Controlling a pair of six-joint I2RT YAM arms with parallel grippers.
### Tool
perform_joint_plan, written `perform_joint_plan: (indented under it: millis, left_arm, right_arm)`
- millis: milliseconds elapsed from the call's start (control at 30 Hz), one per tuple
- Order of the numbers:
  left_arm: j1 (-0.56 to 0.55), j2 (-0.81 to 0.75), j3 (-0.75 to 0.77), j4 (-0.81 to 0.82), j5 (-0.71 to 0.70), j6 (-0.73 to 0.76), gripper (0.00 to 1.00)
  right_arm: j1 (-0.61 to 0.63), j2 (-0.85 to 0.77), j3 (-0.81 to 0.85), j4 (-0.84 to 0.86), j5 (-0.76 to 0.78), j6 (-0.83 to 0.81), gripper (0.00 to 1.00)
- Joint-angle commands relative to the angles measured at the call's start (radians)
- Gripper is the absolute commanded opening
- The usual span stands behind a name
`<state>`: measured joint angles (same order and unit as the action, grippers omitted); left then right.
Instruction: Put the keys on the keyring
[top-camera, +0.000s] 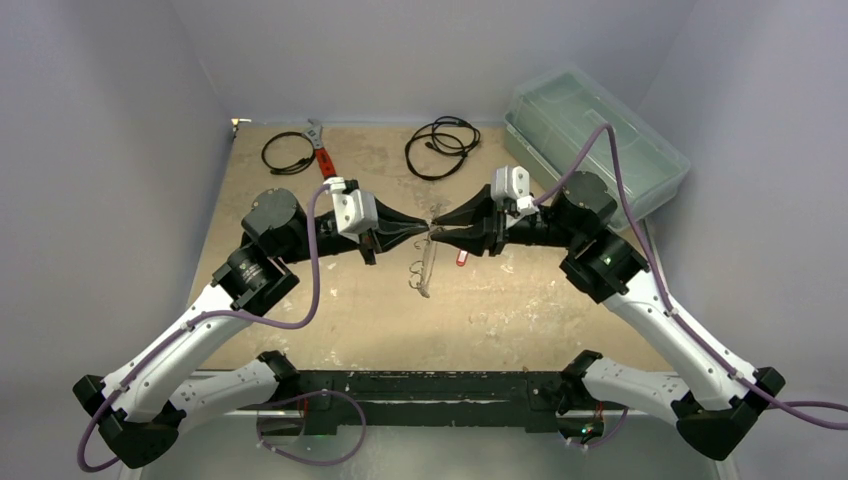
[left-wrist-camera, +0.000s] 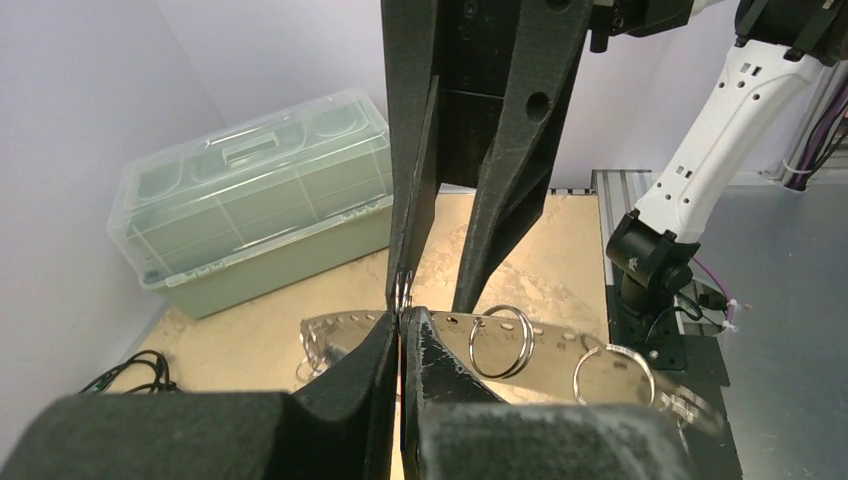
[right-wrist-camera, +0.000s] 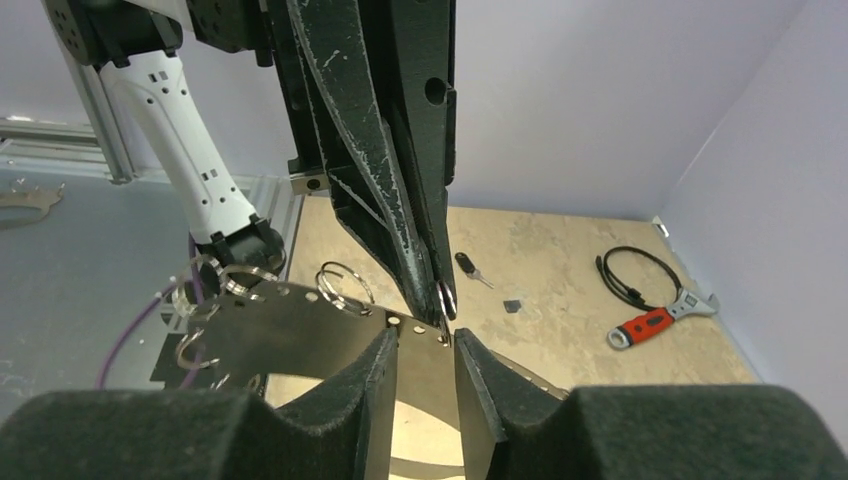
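The left gripper (left-wrist-camera: 400, 320) is pressed together on the holed edge of a thin, flat metal plate (left-wrist-camera: 555, 350), with a small split ring (left-wrist-camera: 401, 290) at its tips. The right gripper (right-wrist-camera: 427, 338) is partly spread astride that edge. A dark-headed key (right-wrist-camera: 467, 266) is seen on the table beyond it.

Tan table (top-camera: 330, 310): wrench (top-camera: 322, 155), cable coils (top-camera: 441, 148), lidded box (top-camera: 595, 140), possibly red key (top-camera: 461, 258).
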<state>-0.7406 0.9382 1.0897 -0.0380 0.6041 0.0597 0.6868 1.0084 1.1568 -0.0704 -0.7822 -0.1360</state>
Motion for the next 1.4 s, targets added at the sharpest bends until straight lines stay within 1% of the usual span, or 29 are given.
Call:
perform_joint_plan:
  millis: [0, 167, 333, 400, 600, 833, 933, 967, 1000, 1200, 1267, 1367]
  left_arm:
    - [0.003, -0.022, 0.006, 0.075, 0.025, -0.020, 0.00]
    - [0.004, -0.021, 0.004, 0.078, 0.028, -0.020, 0.00]
    - [0.003, -0.020, 0.000, 0.089, 0.039, -0.027, 0.00]
    - [0.003, -0.019, -0.001, 0.091, 0.044, -0.031, 0.00]
    - [0.004, -0.024, -0.004, 0.085, 0.043, -0.029, 0.00]
    - [0.004, -0.033, -0.016, 0.069, 0.050, -0.024, 0.00]
    - [0.003, -0.039, -0.015, 0.044, 0.044, -0.016, 0.00]
    - [0.003, -0.041, -0.010, 0.040, 0.036, -0.012, 0.02]
    - [0.004, -0.039, -0.003, 0.004, 0.022, -0.004, 0.06]
    - [0.003, -0.043, 0.047, -0.126, -0.037, 0.035, 0.40]
    - [0.004, -0.045, 0.062, -0.165, -0.055, 0.044, 0.48]
    - [0.004, -0.047, 0.085, -0.233, -0.083, 0.060, 0.50]
  right_arm:
    - [-0.001, 0.015, 0.043, 0.052, -0.019, 0.023, 0.29]
    - [0.000, 0.019, 0.046, 0.057, -0.020, 0.024, 0.21]
    - [-0.001, 0.025, 0.046, 0.056, -0.011, 0.024, 0.18]
    - [0.000, 0.025, 0.043, 0.064, -0.006, 0.023, 0.16]
    - [0.000, 0.028, 0.043, 0.067, -0.009, 0.010, 0.01]
    - [-0.001, 0.033, 0.049, 0.065, -0.023, -0.014, 0.00]
    - [-0.001, 0.038, 0.065, 0.015, 0.015, -0.043, 0.00]
    - [-0.001, 0.042, 0.075, -0.015, 0.036, -0.064, 0.00]
    - [0.000, 0.048, 0.086, -0.037, 0.043, -0.076, 0.00]
    - [-0.001, 0.074, 0.120, -0.117, 0.065, -0.126, 0.00]
    - [0.000, 0.082, 0.133, -0.150, 0.070, -0.147, 0.00]
    - [0.002, 0.099, 0.141, -0.205, 0.076, -0.188, 0.00]
